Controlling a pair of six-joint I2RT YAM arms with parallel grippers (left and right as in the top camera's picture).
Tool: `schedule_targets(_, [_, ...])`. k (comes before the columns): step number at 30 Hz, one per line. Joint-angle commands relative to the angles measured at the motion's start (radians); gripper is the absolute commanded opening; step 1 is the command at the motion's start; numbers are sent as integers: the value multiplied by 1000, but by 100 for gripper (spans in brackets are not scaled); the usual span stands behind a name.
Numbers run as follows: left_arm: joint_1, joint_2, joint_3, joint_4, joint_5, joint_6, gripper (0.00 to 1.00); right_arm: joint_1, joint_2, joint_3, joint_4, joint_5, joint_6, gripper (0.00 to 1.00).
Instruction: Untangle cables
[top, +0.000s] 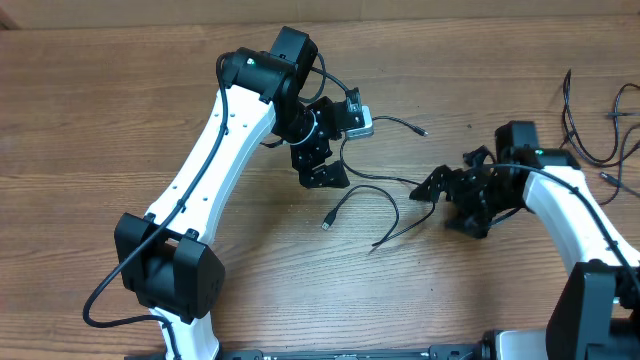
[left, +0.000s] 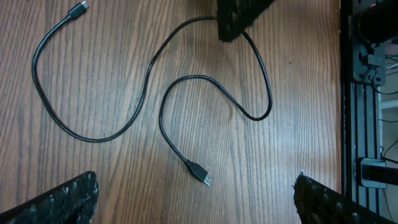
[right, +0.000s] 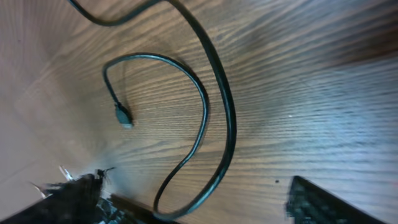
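One thin black cable (top: 372, 187) lies looped on the wooden table between the two arms, its silvery-tipped plug (top: 327, 224) pointing at the front edge. In the left wrist view the same cable (left: 160, 118) snakes across the wood from a small plug (left: 81, 7) to the silvery plug (left: 200, 172). My left gripper (left: 196, 208) hovers above it, open and holding nothing. My right gripper (right: 199, 208) is low at the cable's right bend. Its fingers stand wide apart on either side of a loop of the cable (right: 229, 118), not pinching it.
More thin black cords (top: 578, 135) lie at the table's far right edge, behind the right arm (top: 560, 200). The left arm (top: 215, 150) stretches diagonally from the front left. A dark metal frame (left: 367, 93) runs along the right side of the left wrist view.
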Motion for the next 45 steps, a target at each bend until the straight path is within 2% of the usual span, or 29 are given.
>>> schedule_targets(1, [-6, 8, -4, 0, 2, 4, 100, 34, -6, -28, 17, -18, 15, 84])
schedule_targets(3, [-6, 8, -4, 0, 2, 4, 100, 51, -6, -29, 31, -18, 16, 76])
schedule_targets(9, [-6, 8, -4, 0, 2, 4, 100, 81, -6, -30, 66, 5, 61, 72])
schedule_targets(13, [-6, 8, -4, 0, 2, 4, 100, 103, -6, -31, 71, 74, 84, 63])
schedule_targets(14, [-6, 8, -4, 0, 2, 4, 100, 106, -6, -31, 71, 83, 97, 52])
schedule_targets(15, [-6, 8, -4, 0, 2, 3, 100, 108, -6, -31, 73, 85, 98, 36])
schedule_targets(18, [-6, 8, -4, 0, 2, 4, 100, 115, -6, -31, 84, 89, 99, 6])
schedule_targets(19, [-6, 8, -4, 0, 2, 4, 100, 115, -6, -31, 87, 89, 99, 4])
schedule_targets(23, [-6, 8, -4, 0, 2, 4, 100, 115, -6, -31, 114, 93, 117, 4])
schedule_targets(29, [-6, 8, -4, 0, 2, 4, 100, 103, -6, -13, 243, 66, 203, 4])
schedule_targets(36, [-6, 9, -4, 0, 2, 4, 100, 98, -6, 154, 359, 65, 227, 4])
schedule_targets(40, [-6, 9, -4, 0, 2, 4, 100, 98, -6, 360, 360, 240, 228, 4])
schedule_targets(45, [-6, 9, -4, 0, 2, 4, 100, 98, -6, 469, 462, 497, 221, 4])
